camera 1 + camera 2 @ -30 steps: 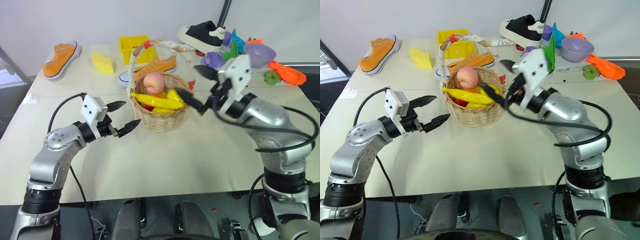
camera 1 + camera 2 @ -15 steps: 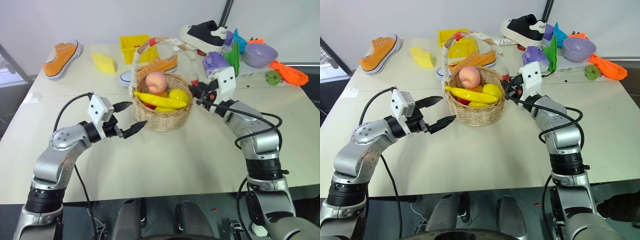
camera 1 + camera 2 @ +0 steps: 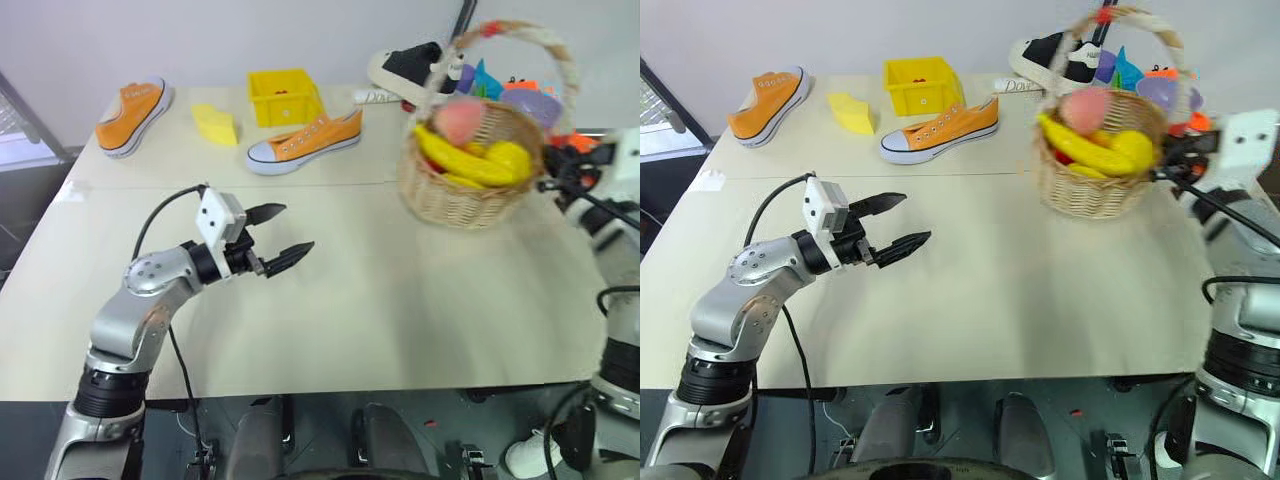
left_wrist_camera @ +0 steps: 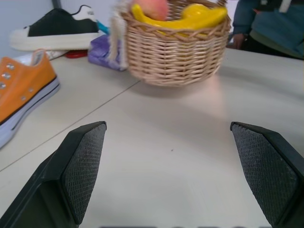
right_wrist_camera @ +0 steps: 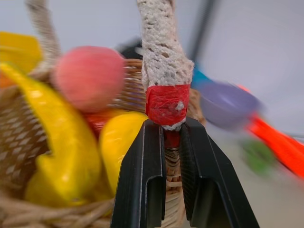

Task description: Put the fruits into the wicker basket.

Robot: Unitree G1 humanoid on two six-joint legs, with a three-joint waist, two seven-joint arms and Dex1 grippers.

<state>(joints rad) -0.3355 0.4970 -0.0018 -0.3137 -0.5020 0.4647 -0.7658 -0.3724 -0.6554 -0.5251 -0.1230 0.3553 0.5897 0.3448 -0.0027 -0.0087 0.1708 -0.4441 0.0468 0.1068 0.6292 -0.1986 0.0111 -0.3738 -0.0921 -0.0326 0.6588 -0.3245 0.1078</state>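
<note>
The wicker basket (image 3: 462,196) hangs in the air over the right of the table, its white-wrapped handle (image 3: 561,52) arching above it. Inside lie the fruits: a pink peach (image 3: 457,121), a yellow banana (image 3: 452,162) and an orange-yellow mango (image 3: 509,158). My right gripper (image 5: 167,126) is shut on the red end of the handle (image 5: 166,103) at the basket's right rim. Well left of the basket, my left gripper (image 3: 295,228) hangs open over bare table, nothing between its fingers (image 4: 81,162).
An orange sneaker (image 3: 304,139) lies left of the basket, another (image 3: 132,112) at the far left. A yellow bin (image 3: 284,96) and pale wedge block (image 3: 218,124) sit at the back. Black shoe (image 3: 408,62), purple bowl and toys crowd behind the basket. A person (image 4: 273,23) stands beyond.
My right gripper shut on the basket's handle end and swung right, taking the basket with the fruits from the table's middle to the right side. The left gripper drifted slightly right.
</note>
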